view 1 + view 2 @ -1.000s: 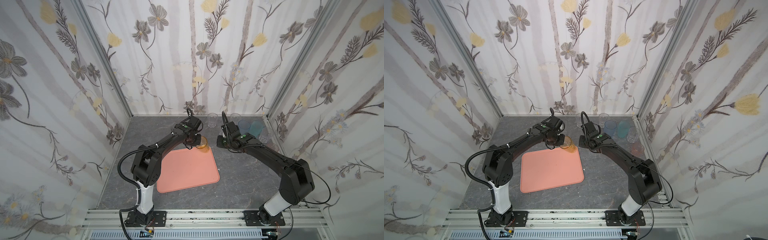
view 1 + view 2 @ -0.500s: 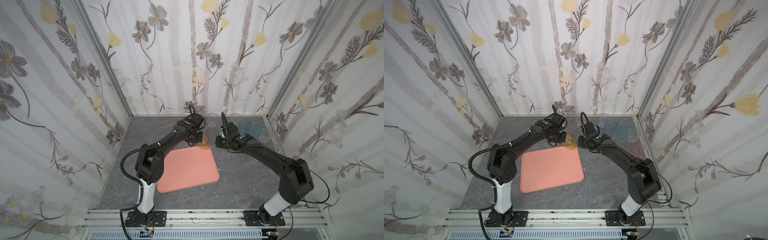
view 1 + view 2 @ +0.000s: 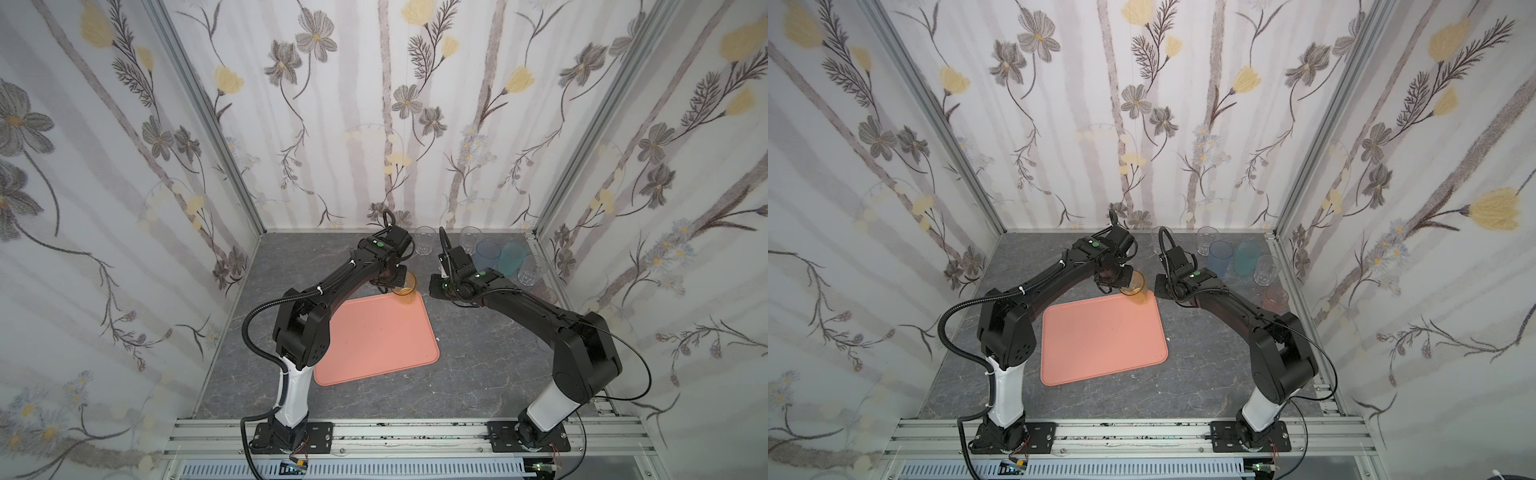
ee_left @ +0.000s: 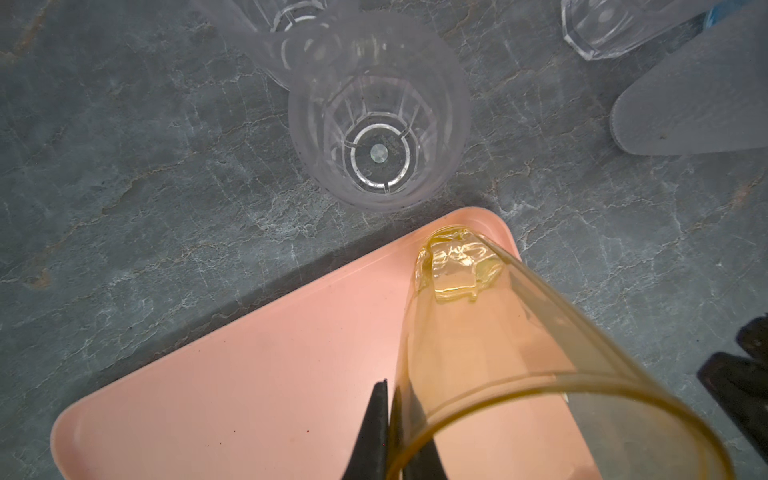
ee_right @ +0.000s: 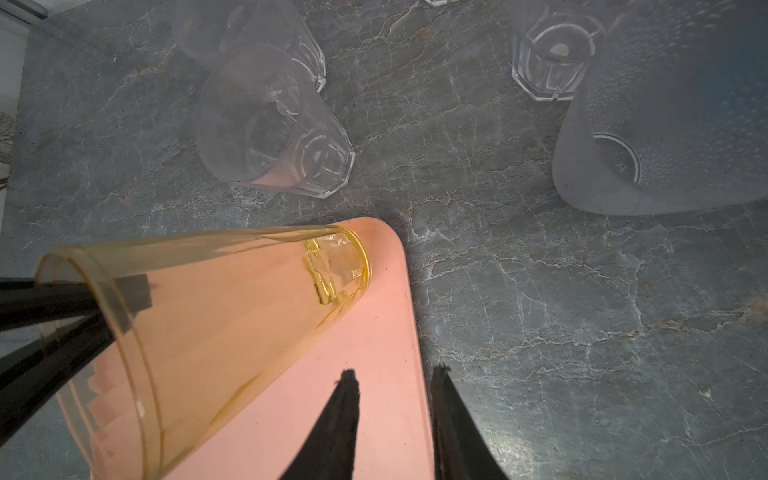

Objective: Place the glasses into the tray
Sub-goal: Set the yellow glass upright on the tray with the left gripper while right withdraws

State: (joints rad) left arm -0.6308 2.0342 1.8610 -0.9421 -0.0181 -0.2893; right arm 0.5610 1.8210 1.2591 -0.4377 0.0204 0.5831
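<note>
A tall amber glass [image 3: 405, 286] [image 3: 1136, 289] hangs tilted, its base at the far right corner of the salmon-pink tray [image 3: 374, 340] [image 3: 1100, 340]. My left gripper [image 4: 390, 386] [image 3: 398, 277] is shut on the glass's rim, one finger inside the wall and one outside. In the right wrist view the amber glass [image 5: 208, 316] leans over the tray [image 5: 374, 395]. My right gripper [image 5: 395, 370] [image 3: 1156, 286] stands open and holds nothing, above the tray's right edge, just right of the glass. Whether the base touches the tray I cannot tell.
Several other glasses stand along the back right: clear ones [image 3: 424, 241] [image 3: 469, 239], a blue one [image 3: 486, 255], a teal one [image 3: 510, 257] and a pink one [image 3: 544, 295]. A clear tumbler [image 4: 378, 137] stands just beyond the tray's corner. A frosted glass [image 5: 665, 116] is nearby.
My left wrist has shifted slightly toward the back wall while the amber glass stays at the tray's far corner. The right arm has hardly moved.
</note>
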